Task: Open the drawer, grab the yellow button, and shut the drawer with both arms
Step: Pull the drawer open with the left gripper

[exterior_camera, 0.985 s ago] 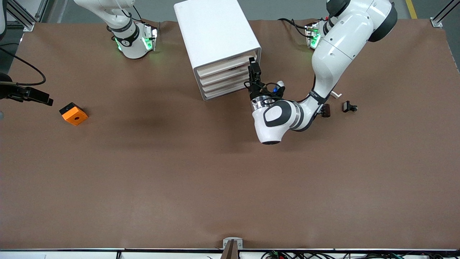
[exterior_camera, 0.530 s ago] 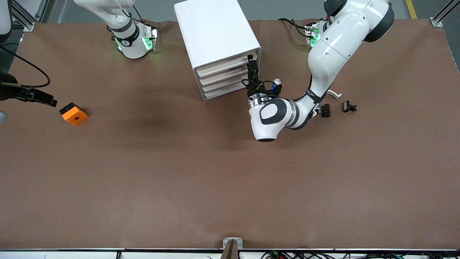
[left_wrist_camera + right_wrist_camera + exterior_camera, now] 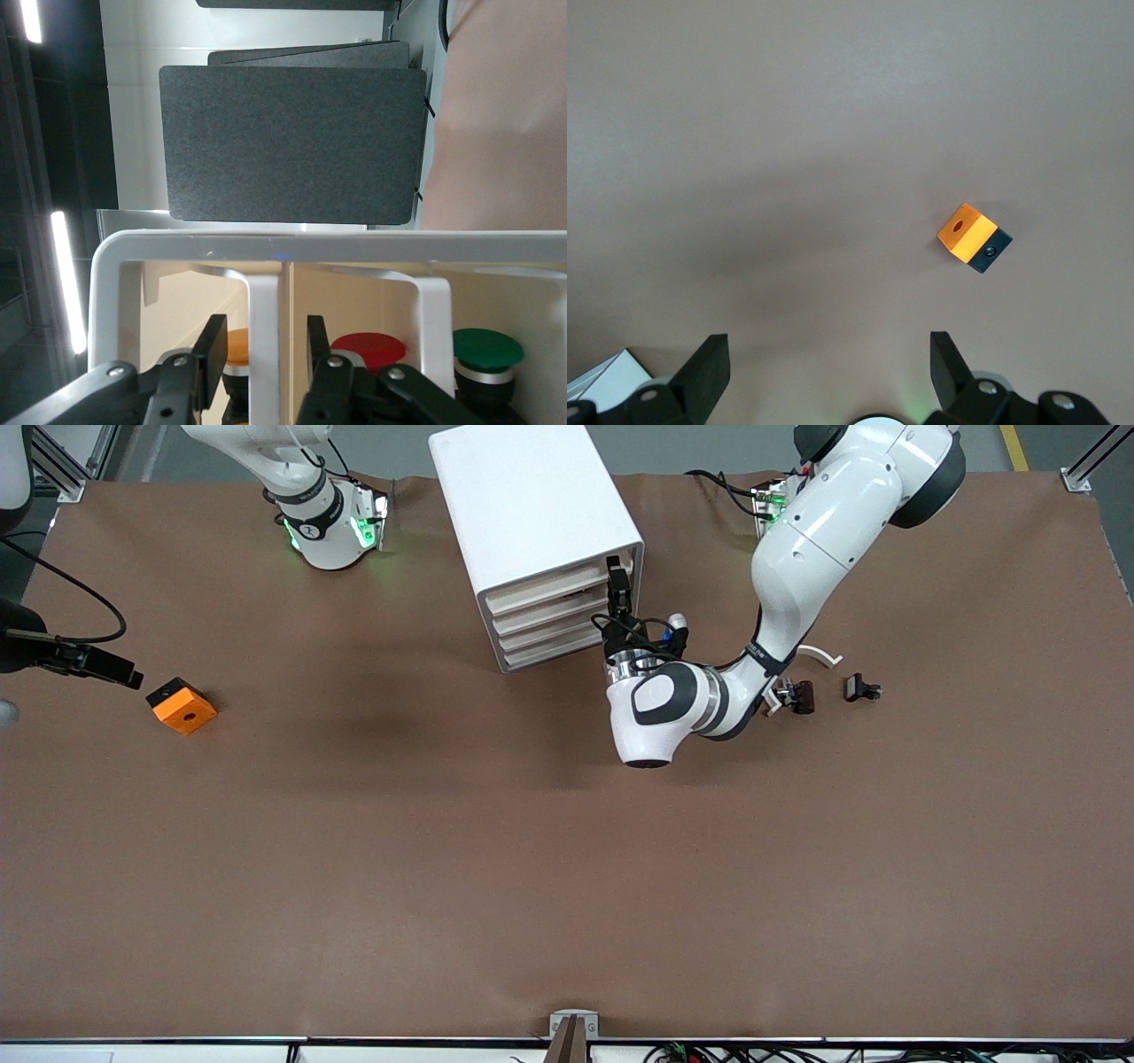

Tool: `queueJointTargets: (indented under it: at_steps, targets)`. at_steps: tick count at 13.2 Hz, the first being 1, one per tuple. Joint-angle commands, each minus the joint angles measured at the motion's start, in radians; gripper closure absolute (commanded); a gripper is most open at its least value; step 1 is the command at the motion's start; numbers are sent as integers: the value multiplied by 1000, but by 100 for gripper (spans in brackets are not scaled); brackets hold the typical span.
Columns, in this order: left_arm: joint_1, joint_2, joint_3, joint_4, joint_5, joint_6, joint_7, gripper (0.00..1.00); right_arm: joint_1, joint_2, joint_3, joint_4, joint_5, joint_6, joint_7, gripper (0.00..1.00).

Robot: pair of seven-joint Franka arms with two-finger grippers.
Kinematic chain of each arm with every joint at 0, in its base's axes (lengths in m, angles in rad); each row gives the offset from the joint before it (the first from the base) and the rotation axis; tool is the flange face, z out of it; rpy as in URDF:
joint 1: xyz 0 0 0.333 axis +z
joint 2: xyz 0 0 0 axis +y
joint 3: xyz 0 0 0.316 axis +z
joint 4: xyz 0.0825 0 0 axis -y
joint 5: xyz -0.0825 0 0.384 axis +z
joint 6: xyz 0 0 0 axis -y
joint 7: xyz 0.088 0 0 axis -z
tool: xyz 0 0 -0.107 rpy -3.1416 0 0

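Your left gripper [image 3: 259, 359] closed in around the white handle [image 3: 264, 354] of the top cream-fronted drawer [image 3: 547, 588], still shut; the orange-capped button [image 3: 237, 347] sat inside. The right gripper [image 3: 828, 359] waited, fingers apart, over the table's right-arm edge.

A robotics lab or test bench is showing here: two white arms [image 3: 797, 558] are standing bolted at one edge of a wide table [image 3: 567, 868] that is wearing a brown cover, their bases glowing with green status lights [image 3: 359, 530]. Aluminium frame posts [image 3: 1090, 460] are rising at the corners, loose cables [image 3: 709, 1052] are trailing along the table's near edge, and grey partition panels [image 3: 288, 146] with strip lighting [image 3: 66, 274] are showing in the left wrist view
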Motion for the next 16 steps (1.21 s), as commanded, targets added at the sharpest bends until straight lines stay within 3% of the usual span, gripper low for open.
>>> queueJointTargets:
  at_steps: [1, 4, 6, 13, 16]
  targets:
    - [-10, -2, 2, -6, -23, -11, -19, 73, 6, 9, 0, 16, 2, -6, 22, 0]
    - [-9, -3, 2, -5, -23, -11, -19, 91, 6, 9, 1, 16, 2, -6, 24, 0]
    - [-9, -3, 4, -5, -19, -11, -19, 97, 6, 9, 1, 16, 2, -6, 24, 0]
    - [5, -2, 4, 3, -9, -10, -19, 96, 8, 9, 1, 18, 2, -6, 25, 0]
    - [6, -3, 46, 9, -7, -8, -19, 96, 38, 7, 1, 18, 2, -9, 103, 0]
